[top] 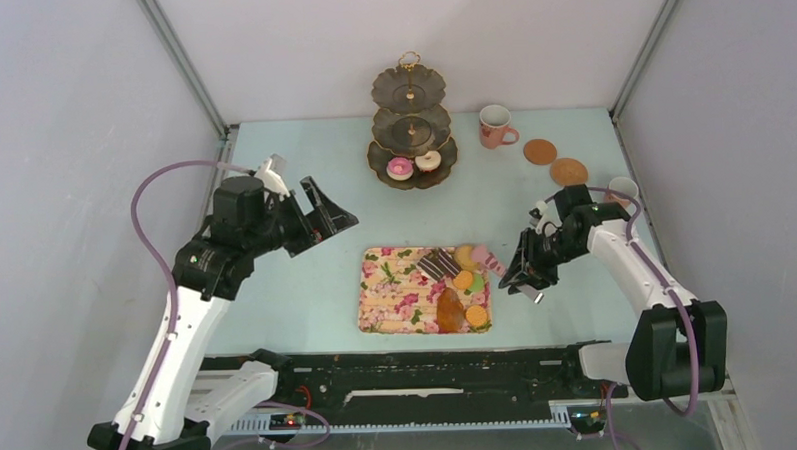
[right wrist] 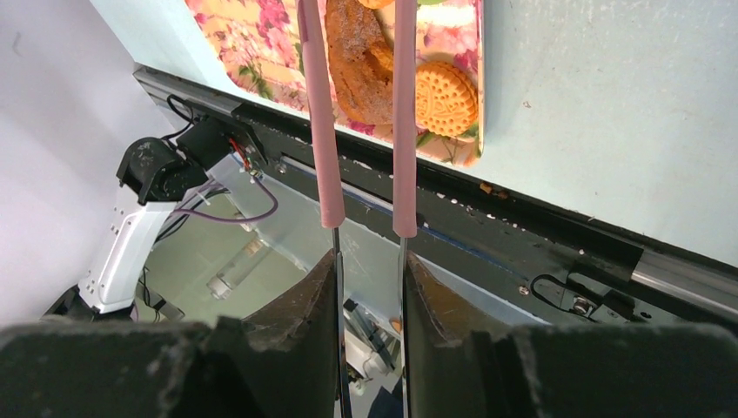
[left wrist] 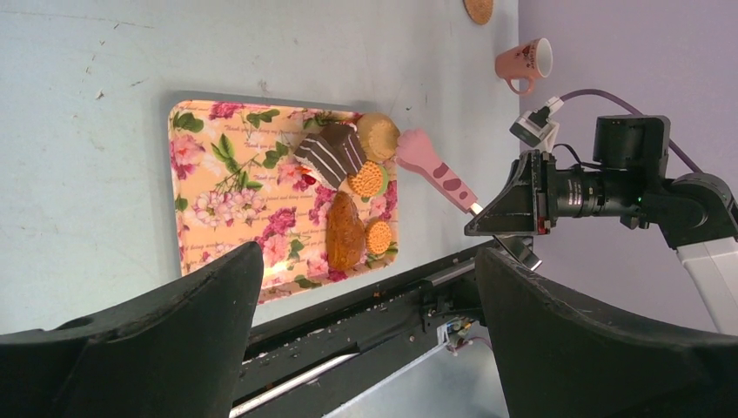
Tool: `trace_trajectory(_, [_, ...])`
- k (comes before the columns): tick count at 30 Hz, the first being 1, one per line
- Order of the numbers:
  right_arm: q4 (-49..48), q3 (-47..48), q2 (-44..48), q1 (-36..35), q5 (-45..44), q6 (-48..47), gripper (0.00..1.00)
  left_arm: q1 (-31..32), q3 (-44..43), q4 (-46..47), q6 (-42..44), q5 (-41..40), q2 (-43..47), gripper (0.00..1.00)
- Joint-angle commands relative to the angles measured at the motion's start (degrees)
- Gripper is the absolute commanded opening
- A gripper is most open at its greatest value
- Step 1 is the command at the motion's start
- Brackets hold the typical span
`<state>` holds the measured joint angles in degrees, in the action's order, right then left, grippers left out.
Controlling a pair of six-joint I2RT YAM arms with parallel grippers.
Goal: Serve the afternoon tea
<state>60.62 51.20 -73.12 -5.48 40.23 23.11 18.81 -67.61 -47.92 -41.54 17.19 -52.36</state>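
My right gripper (top: 522,281) is shut on the metal stems of the pink-handled tongs (top: 488,258), its fingers (right wrist: 305,305) pressing both blades from outside. The two pink tong arms (right wrist: 324,131) reach toward the floral tray (top: 377,306). The tong head (left wrist: 432,166) hovers at the tray's right edge beside a tan macaron (left wrist: 379,135). On the tray lie a striped chocolate slice (top: 437,264), a brown croissant (top: 448,309) and orange macarons (top: 477,315). My left gripper (top: 319,213) hangs open and empty, raised left of the tray.
A three-tier stand (top: 411,124) at the back holds a pink donut (top: 401,168) and a white donut (top: 428,161) on its lowest plate. A pink mug (top: 494,126), two cork coasters (top: 540,151) (top: 569,170) and a white cup (top: 623,188) stand at the back right.
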Motion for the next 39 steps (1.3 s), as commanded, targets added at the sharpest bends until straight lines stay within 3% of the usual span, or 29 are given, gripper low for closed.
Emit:
trace_trajectory(1, [1.5,2.1,1.6,0.1,1.1,-0.7,0.02,-0.3,0.3,0.8,0.9,0.6,1.0,0.98])
trace_trajectory(7, [1.8,2.1,0.6,-0.3,1.1,-0.8,0.26,-0.3,-0.7,1.0,1.6,1.0,-0.4,0.98])
trace_trajectory(17, [1.7,2.1,-0.3,-0.5,1.0,-0.4,0.4,-0.3,-2.5,0.0,3.5,0.8,-2.7,0.98])
trace_trajectory(39, [-2.8,4.0,-7.0,-2.1,1.7,1.2,0.45,-0.3,-3.5,-0.6,4.6,-0.1,-3.9,0.98])
